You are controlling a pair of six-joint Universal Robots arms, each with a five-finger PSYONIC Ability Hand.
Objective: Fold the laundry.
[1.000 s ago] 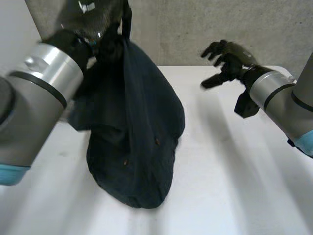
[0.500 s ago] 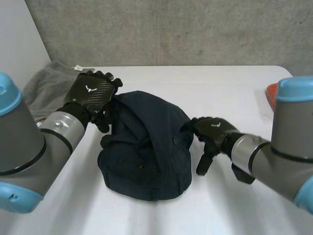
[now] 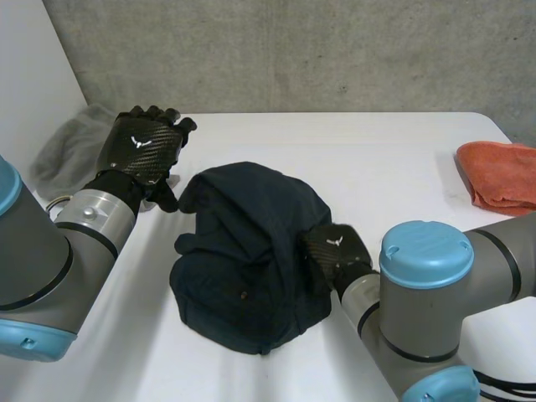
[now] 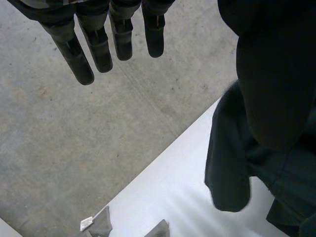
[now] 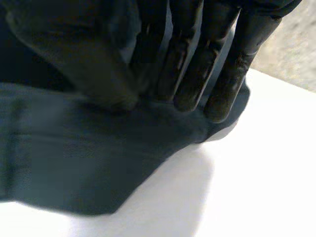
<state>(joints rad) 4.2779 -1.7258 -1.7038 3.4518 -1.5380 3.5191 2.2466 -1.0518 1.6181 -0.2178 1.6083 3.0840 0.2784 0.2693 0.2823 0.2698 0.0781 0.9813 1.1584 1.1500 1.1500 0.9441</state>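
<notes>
A dark navy garment [image 3: 251, 251] lies bunched in a heap on the middle of the white table [image 3: 394, 167]. My left hand [image 3: 142, 151] hovers just left of the heap's far corner, open, its fingers [image 4: 98, 44] straight and holding nothing. The garment [image 4: 276, 98] sits beside that hand. My right hand [image 3: 335, 251] is at the heap's right edge, low on the table. In the right wrist view its fingers [image 5: 197, 64] and thumb close together on a fold of the garment [image 5: 74, 158], pinching it.
A grey cloth [image 3: 71, 146] lies at the table's far left corner, behind my left hand. An orange cloth [image 3: 502, 172] lies at the right edge. A concrete wall stands behind the table.
My left hand let go of the lifted garment, which dropped into a heap, and drew back to the left. My right hand came down from the back right and closed on the garment's right edge.
</notes>
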